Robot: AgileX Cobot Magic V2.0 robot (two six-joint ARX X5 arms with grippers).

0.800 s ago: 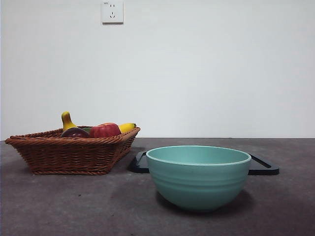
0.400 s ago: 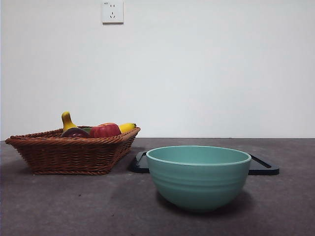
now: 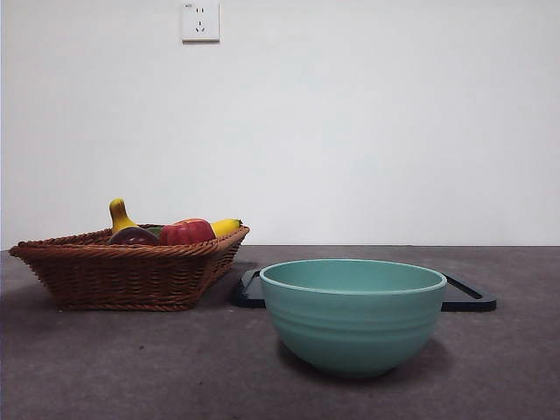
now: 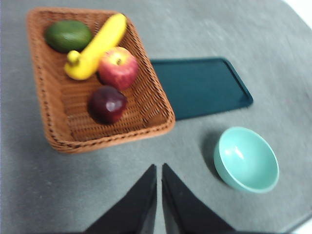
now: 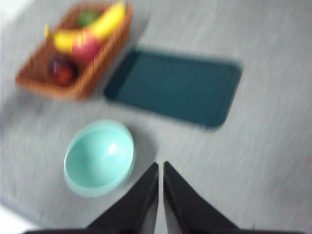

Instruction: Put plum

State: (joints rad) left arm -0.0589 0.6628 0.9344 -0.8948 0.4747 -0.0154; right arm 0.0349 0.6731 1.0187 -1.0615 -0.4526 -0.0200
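Overhead, both pincers (image 4: 159, 168) (image 5: 161, 165) hover clenched, the plum (image 4: 107, 104) in its basket (image 4: 53, 122).

You have one wicker basket (image 4: 53, 131) on the desk (image 4: 253, 44); in it one plum (image 4: 107, 104), one red apple (image 4: 118, 68), one banana (image 4: 97, 45) and one avocado (image 4: 68, 35); beside it, one dark tray (image 4: 200, 85); one teal bowl (image 4: 246, 159); two tools, left (image 4: 159, 168) and right (image 5: 160, 165); one wall socket (image 3: 199, 21).

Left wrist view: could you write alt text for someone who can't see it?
From above, a plum lies in a wicker basket with an apple, banana and avocado. Beside it sit a dark tray and an empty teal bowl; the left pincer is shut.
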